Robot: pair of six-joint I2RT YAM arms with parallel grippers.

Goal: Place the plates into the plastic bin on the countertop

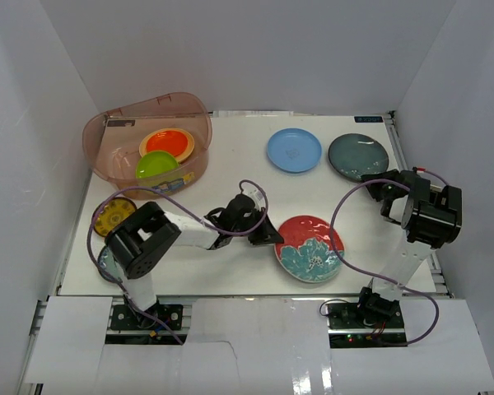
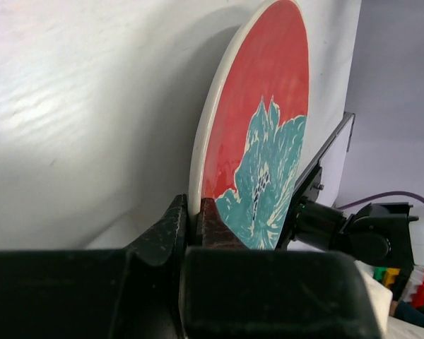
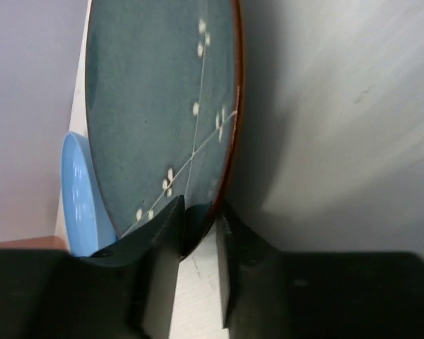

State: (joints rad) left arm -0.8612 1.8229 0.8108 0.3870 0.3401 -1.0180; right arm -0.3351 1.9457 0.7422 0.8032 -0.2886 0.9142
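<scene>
Already the bin (image 1: 160,99), upper left, holds perhaps three plates (image 1: 171,141). Left gripper (image 2: 195,215) clamps the floral plate (image 2: 261,106), right gripper (image 3: 198,219) the teal plate (image 3: 155,106); others wait.

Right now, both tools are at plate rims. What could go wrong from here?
1. The left tool pinches the floral plate only at its rim, so the plate may pivot or slip on lifting.
2. The right tool straddles the rim of the dark teal plate, with the blue plate beside it. Lifting might knock it.
</scene>
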